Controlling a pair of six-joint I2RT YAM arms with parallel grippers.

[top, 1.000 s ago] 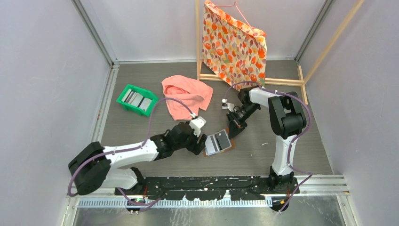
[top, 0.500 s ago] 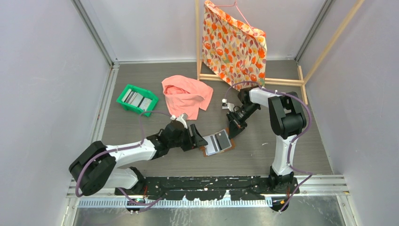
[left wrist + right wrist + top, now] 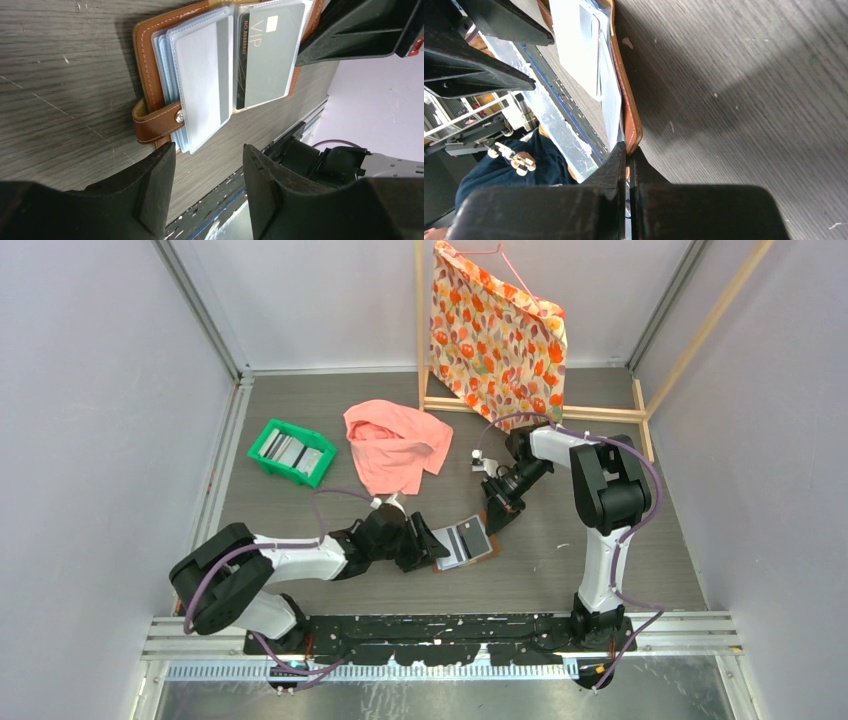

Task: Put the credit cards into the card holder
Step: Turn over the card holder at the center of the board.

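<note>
Your left gripper (image 3: 428, 540) sits just on the near-left side of the card holder (image 3: 463, 543), jaws apart with nothing between them. The card holder is open and tilted up off the table at your right gripper, pockets up. Its long axis runs from near-left to far-right, and its snap-tab side faces that gripper. Your right gripper (image 3: 497, 523) is at the holder's far-right edge with its fingers pressed together. The tips pinch the brown cover. Beyond the holder to the far left lies a pink cloth (image 3: 395, 445). Further left is a green tray (image 3: 262, 435) with more credit cards (image 3: 290, 450) inside. Farthest behind the holder hangs a floral cloth on a hanger.

Your left wrist view shows what the top view cannot. A grey VIP card (image 3: 267, 55) sits under a clear sleeve, long axis parallel to the fold. A pale card (image 3: 202, 75) lies beside it, and the snap tab (image 3: 155, 122) is just ahead of the finger gap. Your right wrist view shows the holder only edge-on.
</note>
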